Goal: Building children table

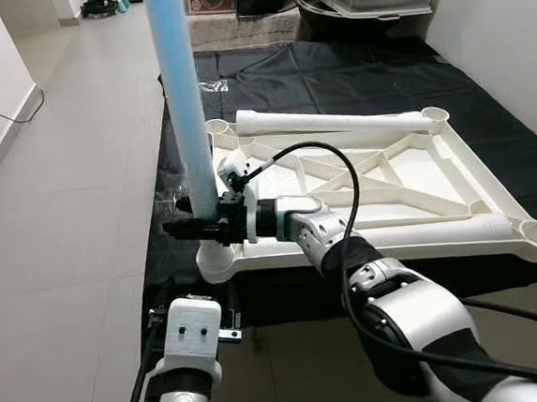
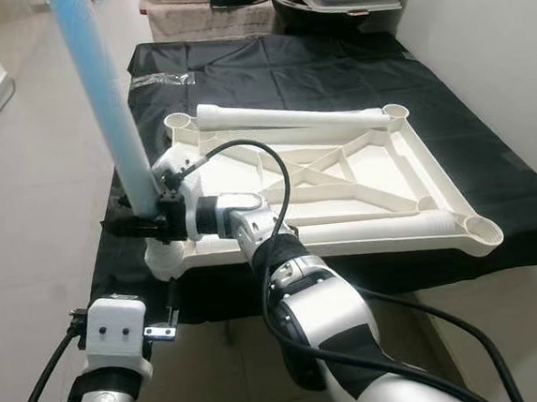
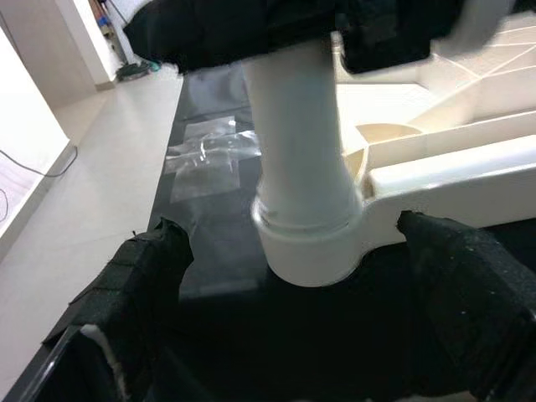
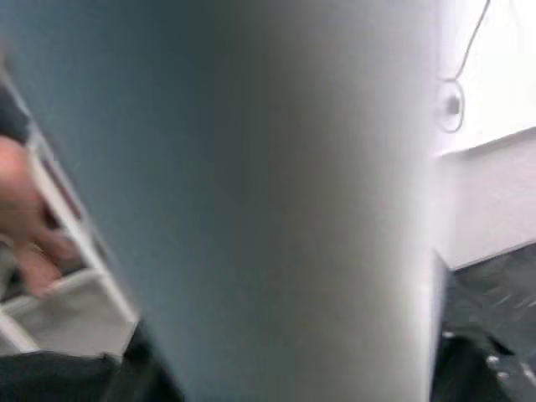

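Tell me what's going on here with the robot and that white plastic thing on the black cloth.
The robot is assembling a children's table. The white plastic tabletop frame lies upside down on the black cloth. The right gripper is shut on the light blue tube leg, which stands upright in the frame's near left corner socket. The left gripper is open, low in front of that socket. A white tube leg lies loose along the frame's far edge.
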Tool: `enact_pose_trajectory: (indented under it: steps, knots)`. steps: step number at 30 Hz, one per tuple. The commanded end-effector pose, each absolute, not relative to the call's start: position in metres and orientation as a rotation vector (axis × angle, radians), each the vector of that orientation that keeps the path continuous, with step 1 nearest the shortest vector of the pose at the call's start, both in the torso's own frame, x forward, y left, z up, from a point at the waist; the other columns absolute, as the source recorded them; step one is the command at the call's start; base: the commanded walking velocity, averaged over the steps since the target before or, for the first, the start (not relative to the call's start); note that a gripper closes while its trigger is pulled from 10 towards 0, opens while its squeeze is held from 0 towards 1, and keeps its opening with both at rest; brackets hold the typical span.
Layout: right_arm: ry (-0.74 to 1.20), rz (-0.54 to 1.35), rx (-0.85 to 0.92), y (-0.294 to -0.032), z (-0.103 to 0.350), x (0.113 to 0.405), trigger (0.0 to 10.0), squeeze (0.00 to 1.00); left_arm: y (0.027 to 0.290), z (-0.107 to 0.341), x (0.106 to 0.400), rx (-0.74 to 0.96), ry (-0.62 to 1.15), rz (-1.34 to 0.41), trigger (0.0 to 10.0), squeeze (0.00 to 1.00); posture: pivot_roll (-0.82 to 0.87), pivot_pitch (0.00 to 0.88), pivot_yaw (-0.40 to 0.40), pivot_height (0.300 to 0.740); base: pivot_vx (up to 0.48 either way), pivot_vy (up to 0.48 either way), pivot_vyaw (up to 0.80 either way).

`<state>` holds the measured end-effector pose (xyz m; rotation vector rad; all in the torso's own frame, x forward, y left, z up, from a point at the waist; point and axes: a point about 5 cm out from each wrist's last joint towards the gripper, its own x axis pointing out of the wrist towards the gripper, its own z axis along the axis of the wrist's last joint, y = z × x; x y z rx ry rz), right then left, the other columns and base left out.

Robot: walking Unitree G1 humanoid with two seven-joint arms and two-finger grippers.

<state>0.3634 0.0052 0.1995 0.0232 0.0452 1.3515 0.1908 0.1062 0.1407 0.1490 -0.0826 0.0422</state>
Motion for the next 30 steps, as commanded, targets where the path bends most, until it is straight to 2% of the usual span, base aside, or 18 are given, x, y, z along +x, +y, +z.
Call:
enact_pose_trajectory:
  steps: [1, 2, 4, 5, 8, 9, 10, 13, 14, 15, 16, 18, 22, 23, 25, 26, 29, 30]
  knots:
    - [0.074, 1.241, 0.042, 0.009, 0.192, 0.366, 0.0, 0.0, 0.101, 0.141, 0.188, 0.122, -0.072, 0.038, 10.0, 0.0, 0.14, 0.094, -0.071, 0.74, 0.0, 0.0, 0.0]
    - [0.074, 1.241, 0.042, 0.009, 0.192, 0.366, 0.0, 0.0, 0.101, 0.141, 0.188, 0.122, -0.072, 0.038, 10.0, 0.0, 0.14, 0.094, -0.071, 0.74, 0.0, 0.0, 0.0]
    - [0.04, 0.906, 0.059, -0.003, 0.194, 0.382, 0.0, 0.0, 0.102, 0.14, 0.188, 0.122, -0.07, 0.039, 10.0, 0.0, 0.13, 0.089, -0.067, 0.74, 0.0, 0.0, 0.0]
    - [0.04, 0.906, 0.059, -0.003, 0.194, 0.382, 0.0, 0.0, 0.102, 0.14, 0.188, 0.122, -0.07, 0.039, 10.0, 0.0, 0.13, 0.089, -0.067, 0.74, 0.0, 0.0, 0.0]
    - [0.033, 0.682, 0.1, -0.014, 0.194, 0.39, 0.0, 0.0, 0.102, 0.14, 0.188, 0.122, -0.07, 0.04, 10.0, 0.0, 0.13, 0.089, -0.067, 0.74, 0.0, 0.0, 0.0]
    - [0.033, 0.682, 0.1, -0.014, 0.194, 0.39, 0.0, 0.0, 0.102, 0.14, 0.188, 0.122, -0.07, 0.04, 10.0, 0.0, 0.13, 0.089, -0.067, 0.74, 0.0, 0.0, 0.0]
    - [0.028, 0.446, 0.135, -0.03, 0.192, 0.397, 0.0, 0.0, 0.102, 0.14, 0.188, 0.122, -0.07, 0.039, 10.0, 0.0, 0.13, 0.089, -0.067, 0.74, 0.0, 0.0, 0.0]
    - [0.028, 0.446, 0.135, -0.03, 0.192, 0.397, 0.0, 0.0, 0.102, 0.14, 0.188, 0.122, -0.07, 0.039, 10.0, 0.0, 0.13, 0.089, -0.067, 0.74, 0.0, 0.0, 0.0]
    - [0.025, 0.248, 0.163, -0.044, 0.189, 0.4, 0.0, 0.0, 0.102, 0.14, 0.189, 0.123, -0.07, 0.038, 10.0, 0.0, 0.13, 0.08, -0.068, 0.74, 0.0, 0.0, 0.0]
    - [0.025, 0.248, 0.163, -0.044, 0.189, 0.4, 0.0, 0.0, 0.102, 0.14, 0.189, 0.123, -0.07, 0.038, 10.0, 0.0, 0.13, 0.08, -0.068, 0.74, 0.0, 0.0, 0.0]
    - [0.044, 0.094, 0.212, -0.05, 0.183, 0.398, 0.0, 0.0, 0.102, 0.14, 0.189, 0.124, -0.07, 0.037, 10.0, 0.0, 0.13, 0.078, -0.067, 0.74, 0.0, 0.0, 0.0]
    - [0.056, 0.01, 0.238, -0.05, 0.179, 0.394, 0.0, 0.0, 0.102, 0.14, 0.189, 0.124, -0.071, 0.037, 10.0, 0.0, 0.13, 0.083, -0.07, 0.74, 0.0, 0.0, 0.0]
    - [0.063, -0.002, 0.268, -0.032, 0.175, 0.386, 0.0, 0.0, 0.102, 0.14, 0.189, 0.126, -0.071, 0.037, 10.0, 0.0, 0.13, 0.083, -0.07, 0.74, 0.0, 0.0, 0.0]
    - [0.053, 0.028, 0.277, -0.028, 0.175, 0.384, 3.8, 0.0, 0.102, 0.14, 0.189, 0.126, -0.072, 0.036, 10.0, 0.0, 0.13, 0.087, -0.069, 0.74, 0.0, 0.0, 0.0]
    - [0.047, 0.048, 0.283, -0.026, 0.175, 0.383, 3.8, 0.0, 0.102, 0.14, 0.189, 0.126, -0.072, 0.036, 10.0, 0.0, 0.13, 0.087, -0.069, 0.74, 0.0, 0.0, 0.0]
    - [0.038, 0.051, 0.269, -0.026, 0.175, 0.383, 10.0, 0.0, 0.102, 0.14, 0.19, 0.125, -0.071, 0.036, 10.0, 0.0, 0.13, 0.089, -0.07, 0.74, 0.0, 0.0, 0.0]
    - [0.034, 0.049, 0.257, -0.026, 0.175, 0.383, 10.0, 0.0, 0.101, 0.14, 0.19, 0.124, -0.071, 0.037, 10.0, 0.0, 0.13, 0.089, -0.07, 0.74, 0.0, 0.0, 0.0]
    - [0.02, 0.077, 0.26, -0.027, 0.176, 0.384, 10.0, 1.0, 0.101, 0.139, 0.19, 0.123, -0.071, 0.037, 10.0, 0.0, 0.13, 0.089, -0.07, 0.74, 0.0, 0.0, 0.0]
